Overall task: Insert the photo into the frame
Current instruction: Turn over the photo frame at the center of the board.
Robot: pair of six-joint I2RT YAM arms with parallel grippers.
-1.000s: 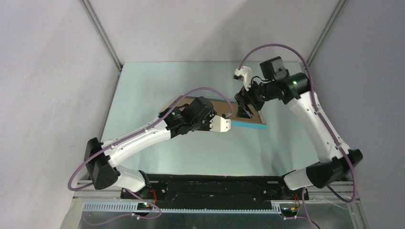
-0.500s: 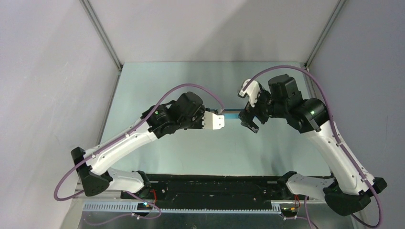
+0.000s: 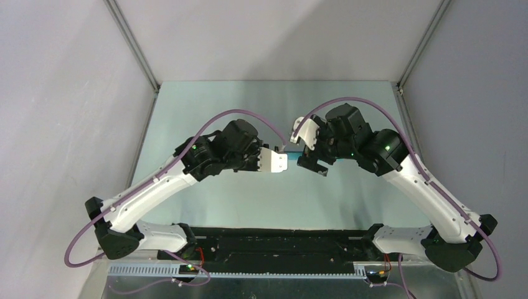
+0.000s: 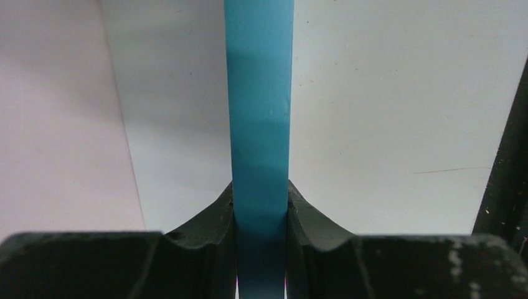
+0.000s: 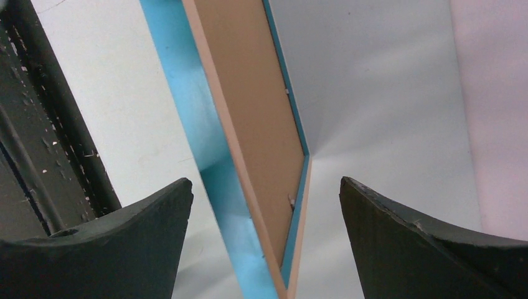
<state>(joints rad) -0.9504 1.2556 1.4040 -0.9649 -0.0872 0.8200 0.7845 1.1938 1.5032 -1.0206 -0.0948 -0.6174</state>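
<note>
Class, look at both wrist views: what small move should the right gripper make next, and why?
Probably close the right gripper: its jaws stand open either side of the frame, touching nothing, while the left gripper alone clamps the frame's blue edge.

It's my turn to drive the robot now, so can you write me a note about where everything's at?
Left gripper: jaws shut on the blue edge of the frame, holding it up on edge.
Right gripper: jaws open, the frame in the gap ahead of them, not touching.
Photo: not in view; only a brown panel shows in the frame's back.
Done: frame picked up.
Left: can't tell if the photo is inside, so probably check that first.
</note>
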